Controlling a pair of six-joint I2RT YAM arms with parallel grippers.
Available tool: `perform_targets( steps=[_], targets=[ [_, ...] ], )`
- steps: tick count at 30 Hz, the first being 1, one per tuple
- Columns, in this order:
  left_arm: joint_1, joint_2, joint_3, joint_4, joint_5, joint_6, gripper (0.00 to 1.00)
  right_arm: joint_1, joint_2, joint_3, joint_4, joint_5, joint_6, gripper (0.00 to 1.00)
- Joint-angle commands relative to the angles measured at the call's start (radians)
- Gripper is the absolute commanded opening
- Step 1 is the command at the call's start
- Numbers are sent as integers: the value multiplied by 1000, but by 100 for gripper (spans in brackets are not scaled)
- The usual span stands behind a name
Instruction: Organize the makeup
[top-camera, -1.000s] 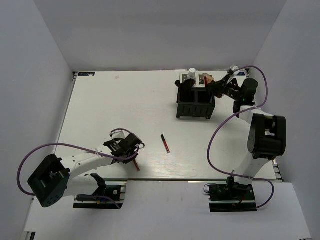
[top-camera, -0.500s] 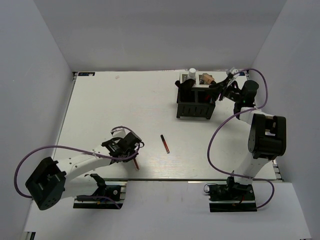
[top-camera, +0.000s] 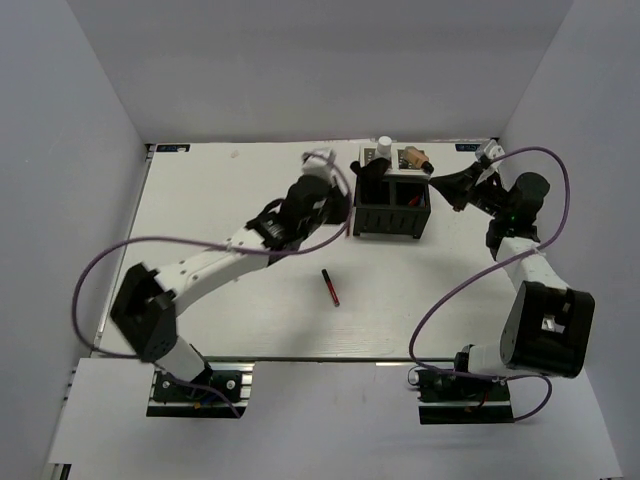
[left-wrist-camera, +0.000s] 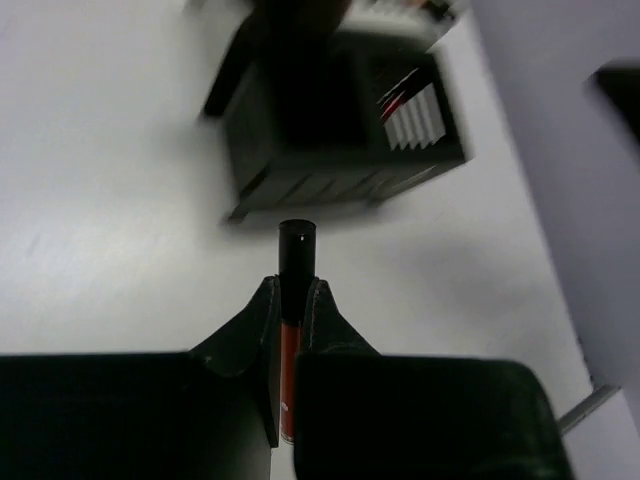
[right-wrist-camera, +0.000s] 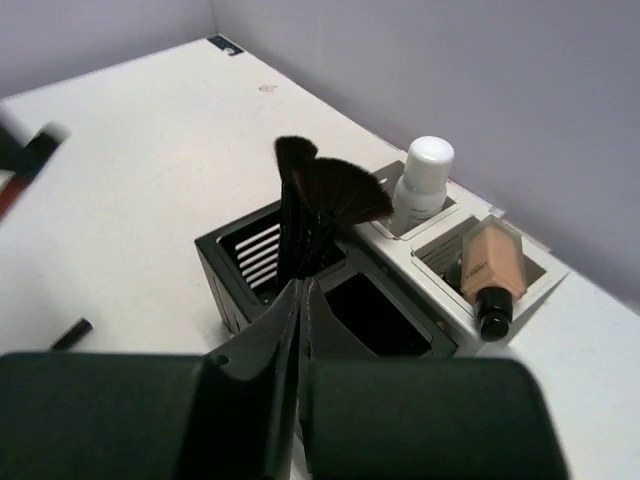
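My left gripper (left-wrist-camera: 293, 292) is shut on a thin red-black pencil (left-wrist-camera: 296, 262), black cap forward, held just short of the black two-compartment box (left-wrist-camera: 340, 150); in the top view this gripper (top-camera: 340, 203) is at the box's left side. A second pencil (top-camera: 330, 287) lies on the table. Black brushes (right-wrist-camera: 318, 200) stand in the box (right-wrist-camera: 250, 262). A white bottle (right-wrist-camera: 424, 178) stands and a tan bottle with a dark cap (right-wrist-camera: 490, 272) lies in the white holder (right-wrist-camera: 545, 275) behind it. My right gripper (right-wrist-camera: 303, 292) is shut and empty, right of the box (top-camera: 391, 208).
The grey side walls stand close to the table's left and right edges, and the back wall is just behind the holder. A red pencil (left-wrist-camera: 397, 100) shows inside a box compartment. Cables loop off both arms over the table.
My left arm has swung from the front left of the table up to the box, carrying the red-black pencil. My right gripper has risen a little and is still just right of the box.
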Motion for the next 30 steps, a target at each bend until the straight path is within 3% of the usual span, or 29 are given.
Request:
perform_targets(
  steps=[1,5,8,12,16,20,23,30],
  targets=[
    [-6,193,225,254,114,250,0,-21,-91,-58,-145,-25,-101,0],
    [-6,385,380,448,163,348,0,-39,-208,-141,-253,-60,-180,0],
    [-6,503,444,601,165,362,0,-51,-223,-94,-463,-76,-262,0],
    [-6,637,552,735,151,358,0,-62,-240,-83,-527,-85,-364,0],
    [-15,781,743,747,137,332,0,-71,-239,-68,-541,-94,-387,0],
    [-15,858,825,752,110,347,0,-77,-231,-69,-539,-105,-390,0],
    [-15,882,819,752,116,387,0,-85,-225,-71,-529,-108,-387,0],
    [-15,876,761,726,142,370,0,-85,-214,-71,-512,-136,-388,17]
  ],
)
